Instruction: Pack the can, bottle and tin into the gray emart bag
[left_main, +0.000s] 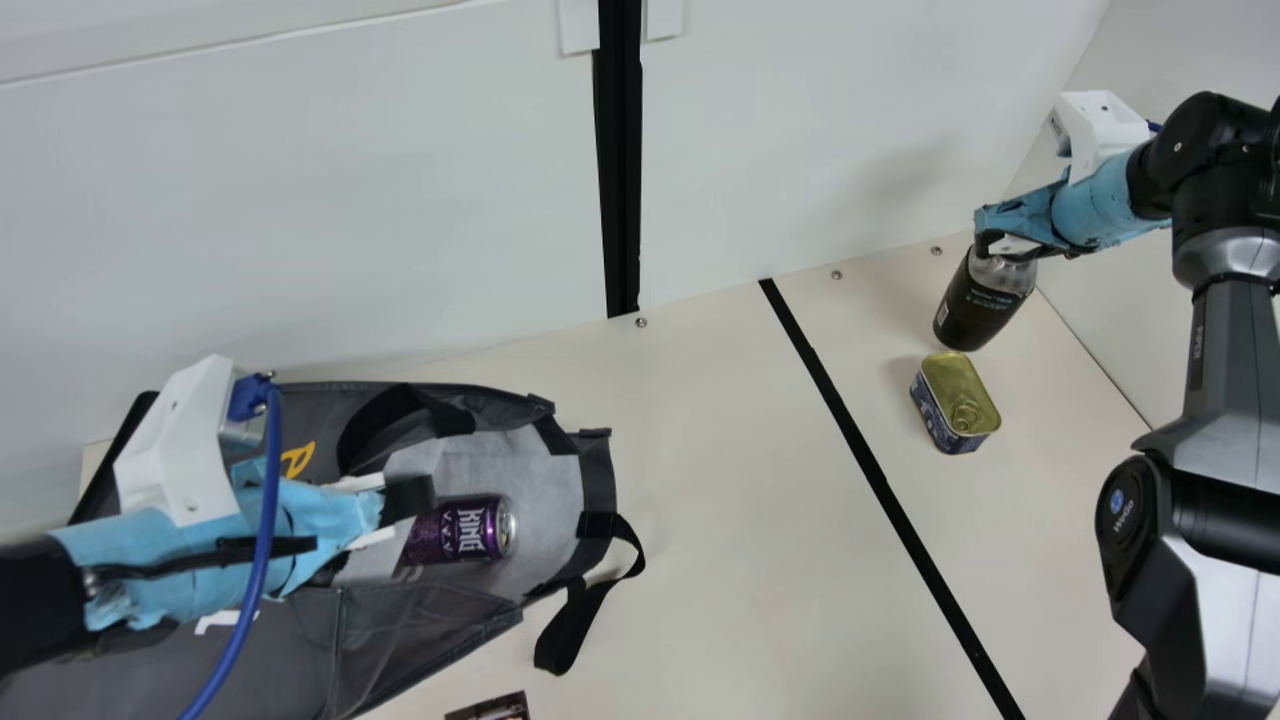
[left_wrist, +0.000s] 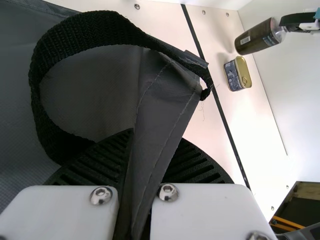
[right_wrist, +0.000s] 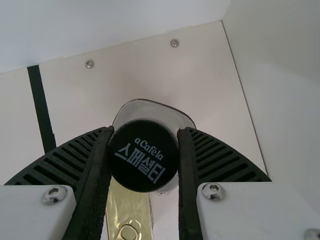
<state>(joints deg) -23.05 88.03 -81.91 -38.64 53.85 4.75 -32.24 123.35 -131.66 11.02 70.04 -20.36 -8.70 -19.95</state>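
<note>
Bottle (left_main: 977, 310) of clear plastic with dark label and black cap, at far right, clamped in right gripper (right_wrist: 144, 155), probably firm, moderately heavy and slippery, best held squarely at the cap, with left gripper (left_wrist: 154, 142) clamped on soft gray fabric emart bag (left_main: 430, 640), near left.

The main view has a black upright strip (left_main: 620, 180) at twelve o'clock, a black line (left_main: 879, 480) slanting toward five and a dark printed piece (left_main: 494, 709) near seven.
</note>
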